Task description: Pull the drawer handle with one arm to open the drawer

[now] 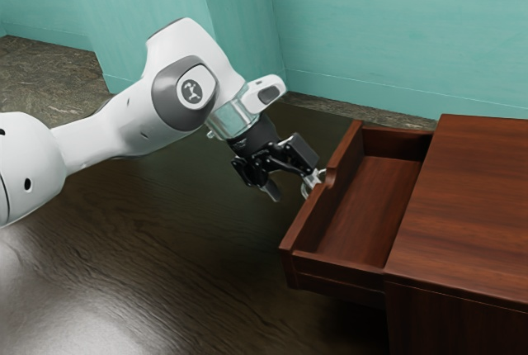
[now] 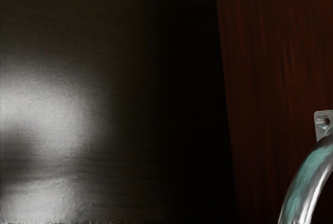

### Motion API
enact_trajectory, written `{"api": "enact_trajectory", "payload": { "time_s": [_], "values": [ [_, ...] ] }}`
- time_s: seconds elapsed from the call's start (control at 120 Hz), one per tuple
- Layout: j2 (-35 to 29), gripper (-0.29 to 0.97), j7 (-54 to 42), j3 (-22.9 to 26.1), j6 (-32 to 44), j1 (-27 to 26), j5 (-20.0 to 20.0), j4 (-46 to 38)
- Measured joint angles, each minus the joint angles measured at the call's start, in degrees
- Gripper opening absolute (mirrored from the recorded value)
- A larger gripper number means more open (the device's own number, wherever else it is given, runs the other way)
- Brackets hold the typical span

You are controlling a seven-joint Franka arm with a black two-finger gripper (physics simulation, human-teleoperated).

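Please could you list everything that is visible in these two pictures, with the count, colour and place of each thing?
cabinet: one, reddish-brown wood, at the exterior view's right.
drawer: one, same wood, pulled out of the cabinet toward the exterior view's left.
handle: one, silvery metal, on the drawer's front.
surface: one, dark and glossy, under the arm and the cabinet.
walls: teal, behind everything.
arm: one, white and grey, coming from the exterior view's left.
gripper: one, black, open, at the handle.
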State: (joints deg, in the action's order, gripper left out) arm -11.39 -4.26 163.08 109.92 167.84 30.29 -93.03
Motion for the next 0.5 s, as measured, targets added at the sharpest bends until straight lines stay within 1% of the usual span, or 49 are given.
{"api": "enact_trajectory", "payload": {
  "time_s": [0.083,0.167,0.258,0.5],
  "values": [
    [-0.1,0.68,-0.2,-0.1,-0.2,0.0,0.3,-0.1],
    [-0.4,0.68,-1.1,-1.8,-0.6,-0.1,3.4,-1.3],
    [-0.5,0.68,-2.0,-2.7,-0.9,-0.2,5.2,-1.5],
    [-0.3,0.68,-3.8,-4.8,-1.3,0.0,6.4,-1.6]
  ]
}}
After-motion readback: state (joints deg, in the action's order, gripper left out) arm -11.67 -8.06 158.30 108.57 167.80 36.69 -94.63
